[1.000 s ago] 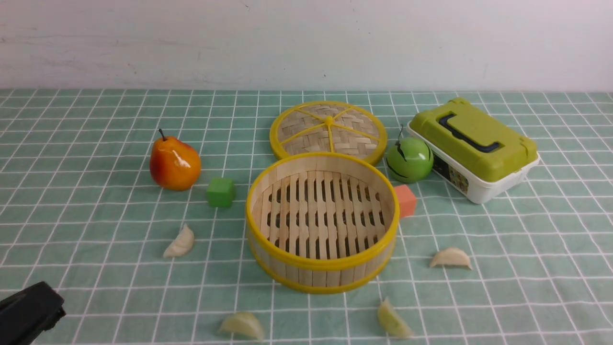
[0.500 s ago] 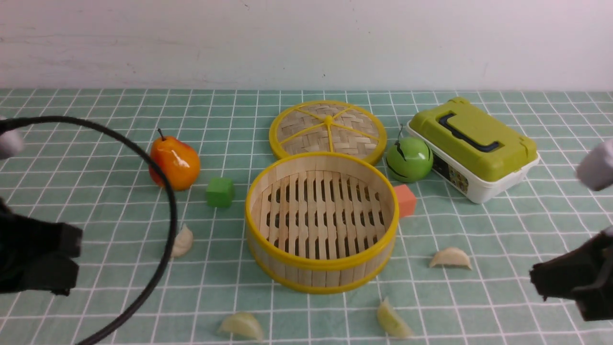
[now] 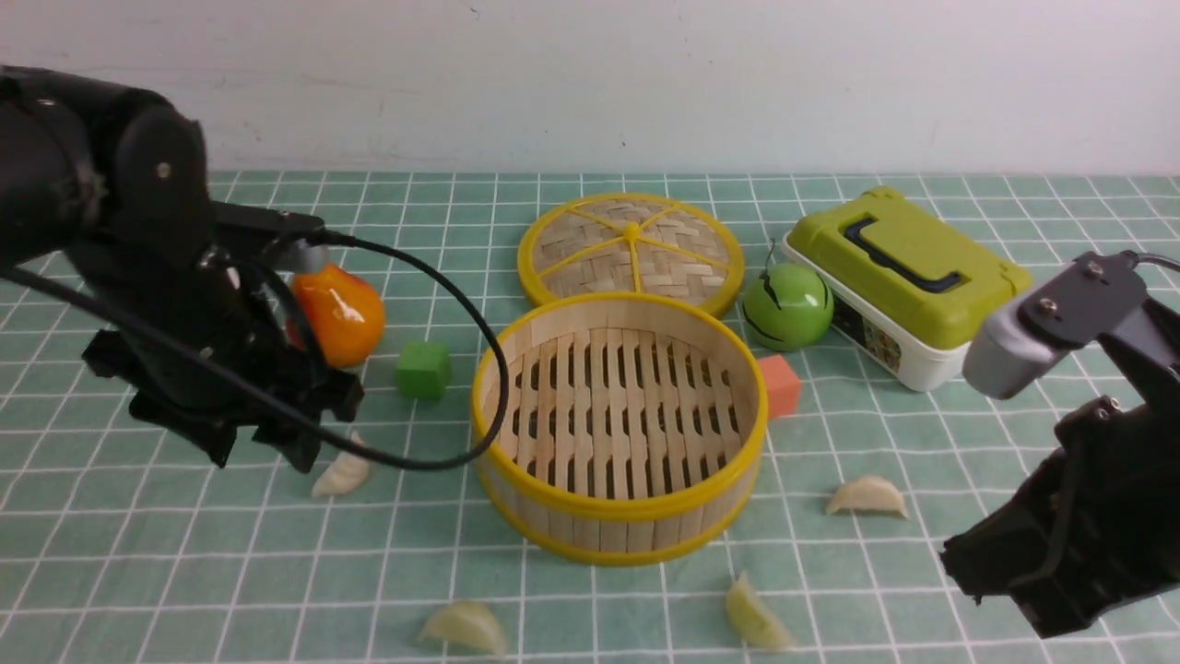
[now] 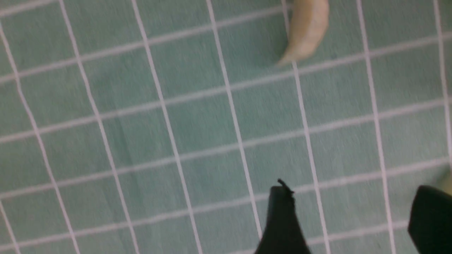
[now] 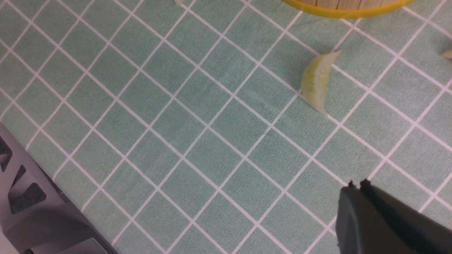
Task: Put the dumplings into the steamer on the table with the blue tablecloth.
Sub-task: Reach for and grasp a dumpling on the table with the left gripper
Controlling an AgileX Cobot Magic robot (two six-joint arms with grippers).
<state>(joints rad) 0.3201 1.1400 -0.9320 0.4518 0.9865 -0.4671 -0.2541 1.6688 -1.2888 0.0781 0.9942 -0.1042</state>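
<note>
Bamboo steamer [image 3: 619,505] on the cloth [image 3: 184,553], dumplings [image 3: 867,496] scattered around it — left gripper [image 4: 353,197] spread wide, right gripper [image 5: 356,185] pinched closed.

The steamer [image 3: 619,505] is a round bamboo basket with yellow rims and a slatted floor. It stands upright on the table's pale teal tablecloth [image 3: 184,553], which is ruled with a white grid. The left dumpling [image 3: 343,475] lies on the cloth to the steamer's left, near its wall, one tip pointing away from the camera. The right dumpling [image 3: 867,496] lies flat to the steamer's right, curved edge up. The near-left dumpling [image 3: 466,624] and the near-right dumpling [image 3: 756,616] lie in front of the steamer, closer to the camera. All four are small, glossy, cream to yellowish crescents, and none touches the steamer.
</note>
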